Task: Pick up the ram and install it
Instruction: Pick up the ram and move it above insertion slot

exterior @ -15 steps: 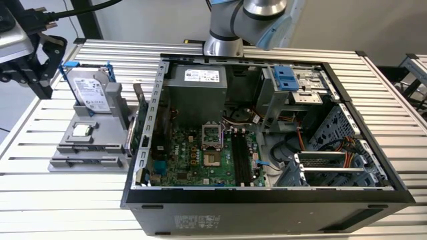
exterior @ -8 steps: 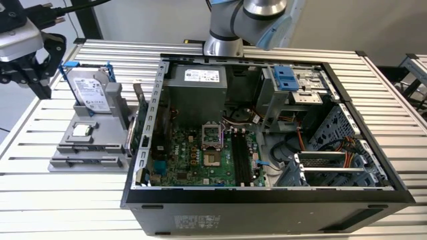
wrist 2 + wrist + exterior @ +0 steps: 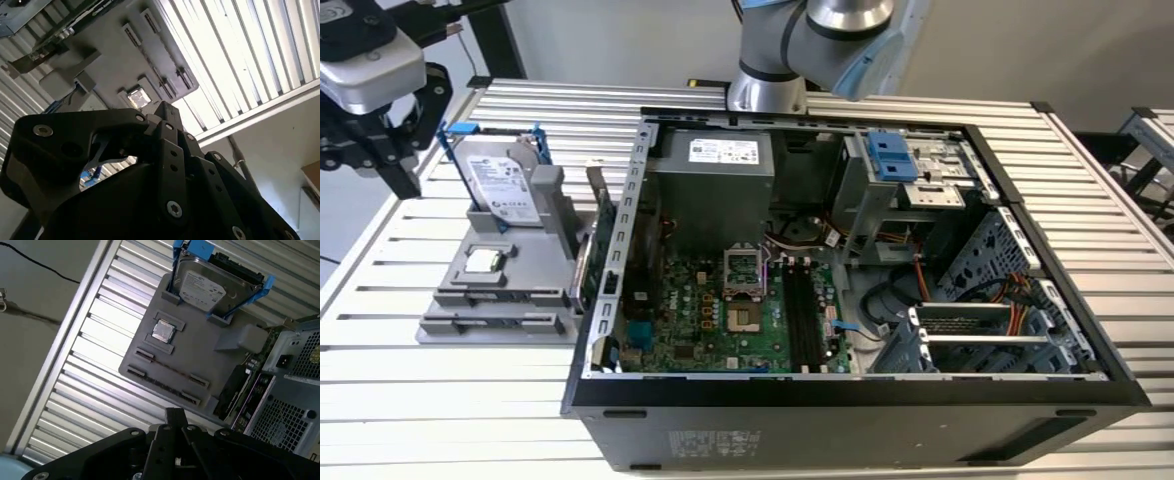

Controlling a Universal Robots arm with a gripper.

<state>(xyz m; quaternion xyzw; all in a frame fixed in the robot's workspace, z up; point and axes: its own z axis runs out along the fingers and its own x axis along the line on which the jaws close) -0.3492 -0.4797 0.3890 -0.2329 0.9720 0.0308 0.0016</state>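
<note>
Tool: the tool (image 3: 374,160) hangs above the worktop's (image 3: 440,400) corner at the exterior view's upper left, beyond the grey holder (image 3: 447,325). It is well apart from the open computer case (image 3: 854,395). It is clenched. It is not on the ram.

Why there: this looks like a stand-off above the parts. In the first wrist view the whole holder (image 3: 200,355) lies past the tool's tip (image 3: 175,415).

Ram: I take the ram (image 3: 596,235) to be the thin strip standing on edge in each of the two long slotted supports at the holder's near end, in front of the processor chip. It has not yet been lifted.

Ram's look: in the exterior view it is a narrow dark-grey blade seen edge-on, about as long as the motherboard's black slots (image 3: 798,315). In the first wrist view it (image 3: 231,390) shows as a thin strip between two grey end supports.

Why upright: standing on edge probably leaves its two flat faces free for a pinch from above.

Holder's other parts: the silver hard drive (image 3: 500,185) in blue rails leans at the holder's far end. The small square processor chip (image 3: 483,261) lies flat in its recess near the middle. A tall grey block (image 3: 550,205) stands between the drive and an expansion card.

Case: it lies on its side near the worktop's middle, lid off, so the slots face up. They look empty.
</note>
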